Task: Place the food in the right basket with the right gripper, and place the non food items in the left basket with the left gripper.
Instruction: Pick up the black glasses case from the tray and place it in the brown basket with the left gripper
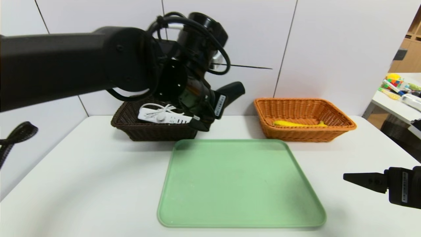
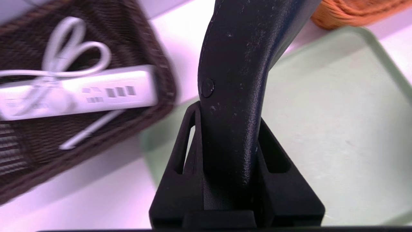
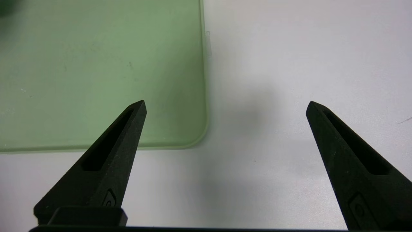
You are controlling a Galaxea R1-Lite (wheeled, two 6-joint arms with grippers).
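The left gripper hangs in the air by the right rim of the dark brown left basket, its jaws clamped on a curved black handle-shaped object whose end juts toward the wall. A white power strip with its coiled cord lies in that basket. The green tray sits bare in the middle of the white table. Behind its right corner, the orange right basket holds a banana. The right gripper hangs in the air beside the tray's near right corner, jaws spread wide and holding nothing.
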